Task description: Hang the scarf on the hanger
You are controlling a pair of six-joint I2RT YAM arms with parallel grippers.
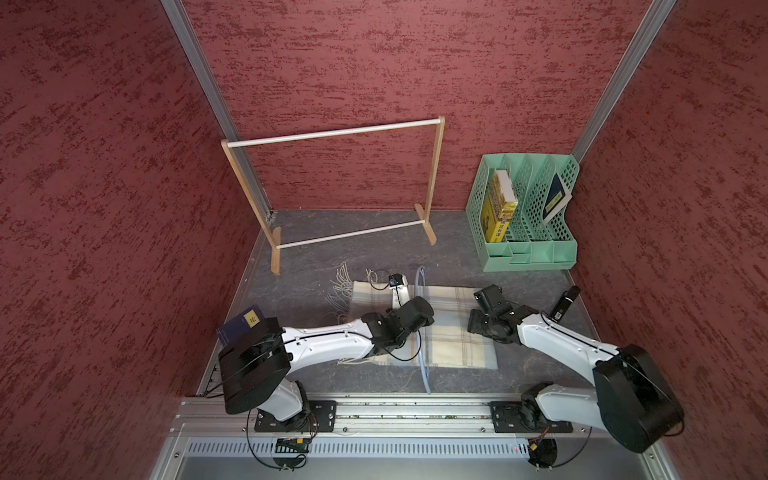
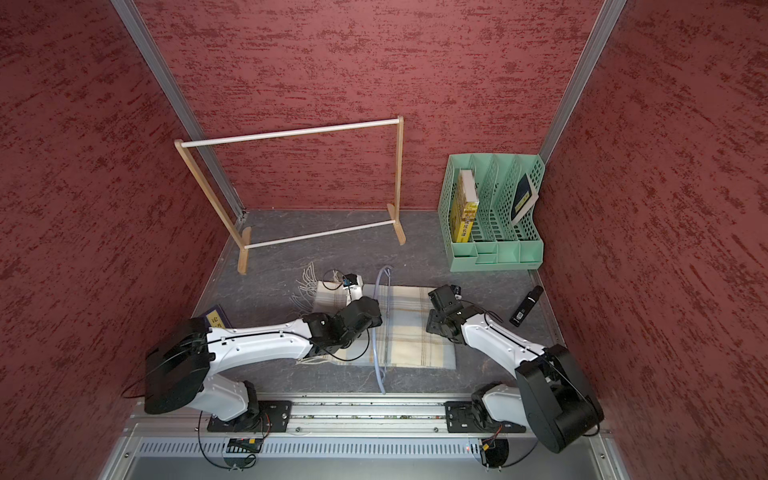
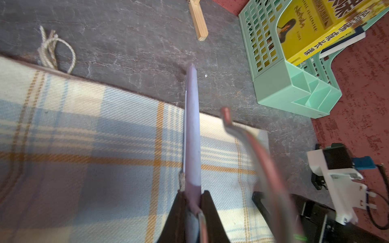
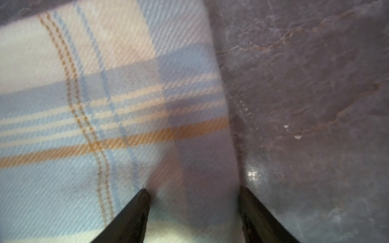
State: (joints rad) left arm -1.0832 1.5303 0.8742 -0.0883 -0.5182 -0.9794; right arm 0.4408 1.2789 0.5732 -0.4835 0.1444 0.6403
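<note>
The scarf (image 1: 453,332) (image 2: 415,336) lies folded flat in the middle of the table, its cream fringe (image 1: 340,282) at the left end. The pale-blue hanger (image 1: 423,365) (image 2: 376,365) reaches across it, running from the table's front toward the back. My left gripper (image 1: 415,316) (image 3: 192,192) is shut on the hanger (image 3: 192,126), well above the cloth (image 3: 84,136). The hanger's wire hook (image 3: 227,117) shows blurred beside it. My right gripper (image 1: 476,322) (image 4: 193,191) is open and low over the scarf's right edge (image 4: 105,105), one finger over cloth and one over the table.
A wooden rack (image 1: 332,133) with white rods stands at the back. A green file organizer (image 1: 528,249) holding books stands at the back right. A black device (image 1: 563,307) lies near the right wall. A dark blue book (image 1: 245,324) lies by the left arm.
</note>
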